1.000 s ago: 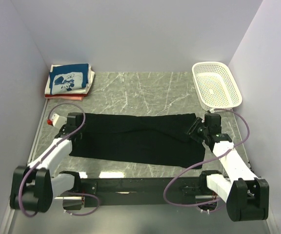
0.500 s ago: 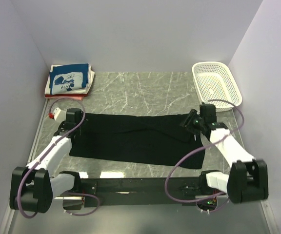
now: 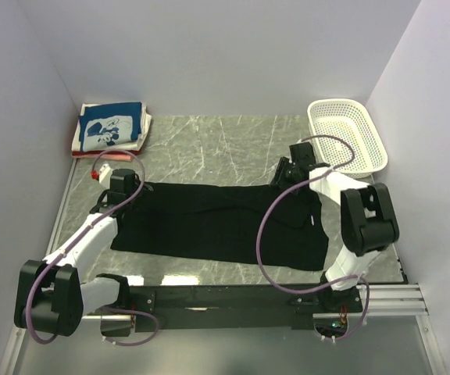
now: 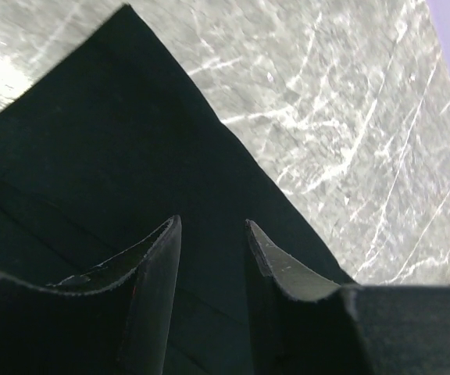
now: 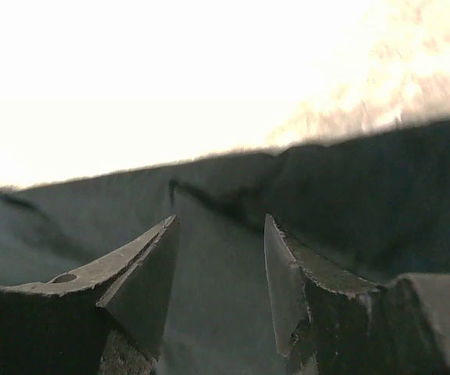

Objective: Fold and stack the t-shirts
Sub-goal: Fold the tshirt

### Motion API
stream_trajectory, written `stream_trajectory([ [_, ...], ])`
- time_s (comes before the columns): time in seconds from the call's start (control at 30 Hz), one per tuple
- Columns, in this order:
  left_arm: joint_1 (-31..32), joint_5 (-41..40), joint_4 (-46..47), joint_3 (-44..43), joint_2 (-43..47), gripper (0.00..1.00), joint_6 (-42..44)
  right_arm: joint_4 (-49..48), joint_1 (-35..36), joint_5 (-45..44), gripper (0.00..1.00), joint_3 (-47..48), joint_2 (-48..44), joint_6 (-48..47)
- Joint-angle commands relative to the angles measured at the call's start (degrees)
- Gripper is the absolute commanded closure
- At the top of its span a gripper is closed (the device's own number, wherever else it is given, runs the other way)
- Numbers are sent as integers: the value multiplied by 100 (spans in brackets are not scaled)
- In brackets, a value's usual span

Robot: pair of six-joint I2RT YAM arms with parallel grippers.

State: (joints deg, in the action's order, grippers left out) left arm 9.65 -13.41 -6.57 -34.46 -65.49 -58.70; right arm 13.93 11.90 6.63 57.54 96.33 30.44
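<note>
Folded t-shirts (image 3: 112,129) sat stacked at the far-left corner of the counter (image 3: 209,148). The black t-shirt (image 3: 217,223) lay mid-counter, judged only part-folded. Left tool (image 4: 209,234) and right tool (image 5: 221,226), both parted and empty, hovered over it.

- Black t-shirt (image 3: 217,223), middle of the tabletop: plain black, no pattern.
- Folded stack, far left corner: top shirt (image 3: 112,126) was blue with a white print, white shirt (image 3: 76,139) beneath it, red shirt (image 3: 100,155) at the bottom.
- Tabletop (image 3: 209,144): grey marble pattern with white veins.
- Basket (image 3: 336,102), far right corner: white, with a regular hole pattern.
- Left arm (image 3: 84,242) and right arm (image 3: 330,181): white shells, black joints.
- Cables (image 3: 266,226): purple.
- Left gripper (image 4: 212,234) and right gripper (image 5: 219,234): black fingers.
</note>
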Motion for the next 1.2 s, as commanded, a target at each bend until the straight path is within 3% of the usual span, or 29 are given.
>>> stream_trajectory([
  [0.0, 72, 304, 243, -246, -7, 58, 174, -163, 110, -75, 45, 468, 324, -231],
  [0.3, 99, 383, 226, -281, -69, 58, 183, -84, 418, -189, 46, 504, 518, -214],
  [0.57, 107, 383, 235, -290, -130, 58, 192, -49, 532, -110, 63, 319, 412, -257],
  [0.7, 107, 400, 209, -281, -157, 59, 174, -14, 541, -66, 86, 267, 377, -284],
  [0.8, 116, 409, 200, -272, -148, 59, 166, 4, 550, 4, 93, 153, 202, -293],
  [1.17, 125, 374, 112, -254, -60, 59, 166, -31, 928, 338, 100, -778, -1097, -100],
])
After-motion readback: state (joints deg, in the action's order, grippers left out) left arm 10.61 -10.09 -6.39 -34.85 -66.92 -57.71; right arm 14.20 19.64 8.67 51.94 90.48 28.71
